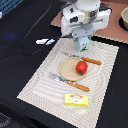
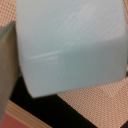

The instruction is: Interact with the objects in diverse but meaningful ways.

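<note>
Looks like a lab test bench — black cloth-draped table [image 1: 20,60], white robot arm [image 1: 85,15], toy place setting on woven beige placemat [image 1: 40,82].

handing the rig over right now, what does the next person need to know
Gripper: down at the milk carton at the mat's far edge; the wrist view is filled by the carton. Whether the fingers are shut on it cannot be told.
Tomato sits on the plate, cutlery on either side.
Yellow box lies at the mat's near edge.
Fish piece lies off the mat on the black cloth.
Done: gripper down at the carton. Left: finish with the carton and back away, then handle the other pieces.
</note>
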